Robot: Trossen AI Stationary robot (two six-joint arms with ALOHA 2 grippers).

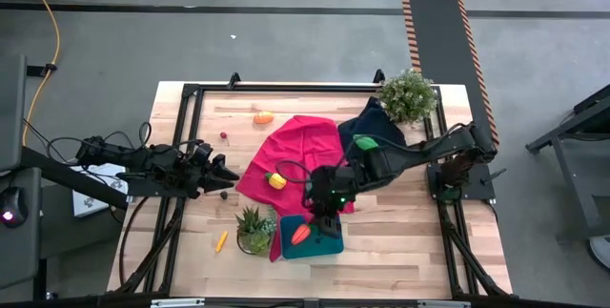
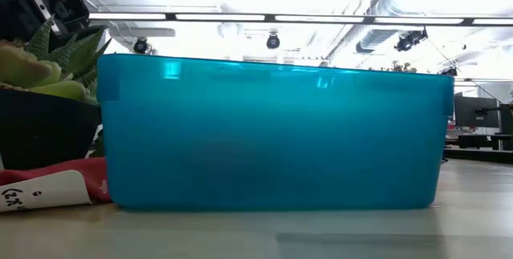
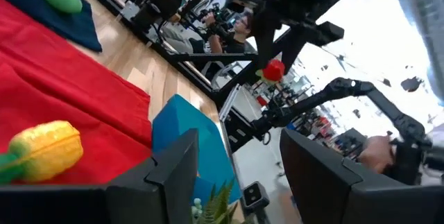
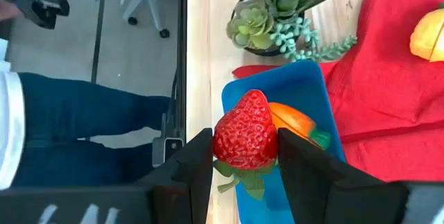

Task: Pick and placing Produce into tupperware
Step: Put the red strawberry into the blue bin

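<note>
teal plastic marks the goal: from above, the tupperware (image 1: 315,243) sits at the near edge of the table (image 1: 410,251), just beside a small potted succulent (image 1: 254,228), with an orange carrot (image 1: 300,234) already lying in it. the right gripper (image 1: 327,220) hangs over the container's far rim. the left gripper (image 1: 221,175) waits well apart at the table's left side. a yellow corn piece (image 1: 276,180) rests on the red cloth (image 1: 291,155), a green piece (image 1: 365,143) on the navy cloth (image 1: 381,125), an orange piece (image 1: 263,116) and a thin yellow stick (image 1: 221,241) on bare wood.

level with the table, the container's wall (image 2: 272,135) fills the view; nothing inside it can be made out.

past the left arm's own fingers (image 3: 173,175), which stand parted on nothing, the corn piece (image 3: 43,149) and the red cloth (image 3: 62,92) lie ahead. a person sits in the room beyond the table.

past the right arm's fingers (image 4: 198,172), a red strawberry (image 4: 244,132) is clamped between the two, directly above the blue floor (image 4: 295,92) and beside the carrot (image 4: 291,123). part of a person in jeans stands beyond the table edge.

judgement: the step is the release. the berry hangs near the container's edge, so it would be safer to bring it further over the middle, lower it close to the floor, keep clear of the carrot, then part the fingers.
</note>
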